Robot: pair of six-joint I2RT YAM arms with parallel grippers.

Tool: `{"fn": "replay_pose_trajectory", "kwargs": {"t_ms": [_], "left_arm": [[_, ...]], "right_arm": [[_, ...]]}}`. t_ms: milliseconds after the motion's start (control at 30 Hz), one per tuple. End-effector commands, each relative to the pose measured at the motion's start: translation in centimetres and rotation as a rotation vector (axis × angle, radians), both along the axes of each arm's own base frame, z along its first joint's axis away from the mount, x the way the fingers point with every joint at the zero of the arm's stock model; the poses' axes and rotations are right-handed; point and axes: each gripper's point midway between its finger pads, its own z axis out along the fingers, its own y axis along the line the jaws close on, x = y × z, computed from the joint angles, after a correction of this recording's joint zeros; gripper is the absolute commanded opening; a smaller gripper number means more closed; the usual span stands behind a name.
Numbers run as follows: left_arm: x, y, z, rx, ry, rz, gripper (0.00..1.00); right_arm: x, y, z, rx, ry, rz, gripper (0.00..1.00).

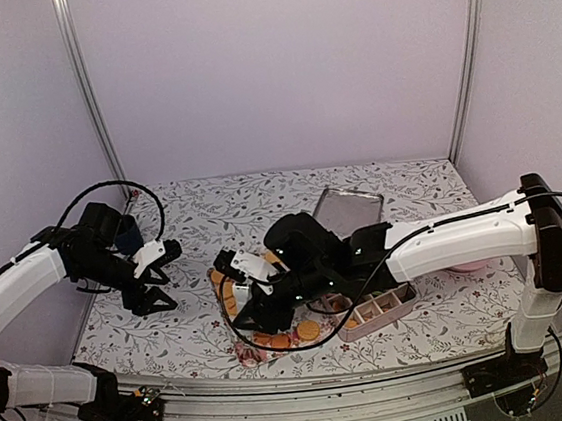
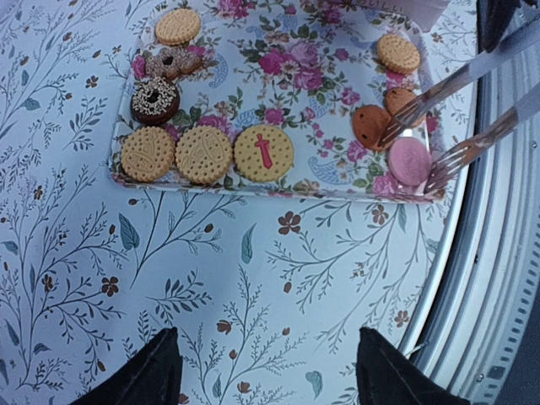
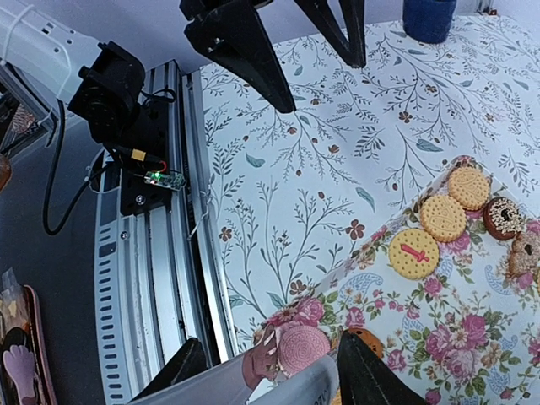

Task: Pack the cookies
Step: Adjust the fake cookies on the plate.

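Near the front edge of the desk (image 2: 211, 278), about midway along it, a flowered tray (image 2: 329, 84) carries the cookies (image 2: 203, 154). Three tan rounds sit in a row along one long edge, with two dark ones and another tan one behind them at the far end. At the end nearest the desk's front edge lie a pink cookie (image 2: 409, 160), two brown ones and a tan one.

The left fingers (image 2: 156, 371) stand wide apart over bare desk beside the tray, holding nothing. The right fingers (image 3: 363, 375) hang over the tray's near end, parted but not wide. Two fork-like prongs (image 2: 460, 82) reaching in from that side flank the pink cookie. I cannot tell whether they touch it, but it lies flat on the tray, so I judge it not gripped. A divided box (image 1: 408, 301) stands just beside the tray, toward the desk's right edge.

These biscuits look light, stiff and brittle, with little height to catch. The best hold is probably across the rim, edge to edge, squeezed gently. A hard pinch could crack one or flip it.
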Motion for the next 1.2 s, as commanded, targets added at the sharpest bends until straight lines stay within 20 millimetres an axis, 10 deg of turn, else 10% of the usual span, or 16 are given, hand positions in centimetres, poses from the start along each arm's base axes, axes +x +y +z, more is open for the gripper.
{"fn": "replay_pose_trajectory", "kwargs": {"t_ms": [0, 300, 667, 1167], "left_arm": [[0.2, 0.2, 0.4, -0.002, -0.015, 0.005, 0.71], [0.1, 0.3, 0.4, 0.007, -0.022, 0.004, 0.71], [0.1, 0.2, 0.1, 0.001, -0.012, -0.001, 0.71], [-0.1, 0.3, 0.0, 0.005, -0.016, -0.003, 0.70]], "right_arm": [[3.4, -1.2, -0.8, -0.084, -0.138, -0.134, 0.54], [6.5, -1.3, 1.6, -0.022, -0.205, -0.200, 0.53], [2.6, 1.4, 2.9, 0.092, -0.131, -0.041, 0.55], [2.4, 2.3, 2.7, 0.112, -0.077, -0.030, 0.52]]}}
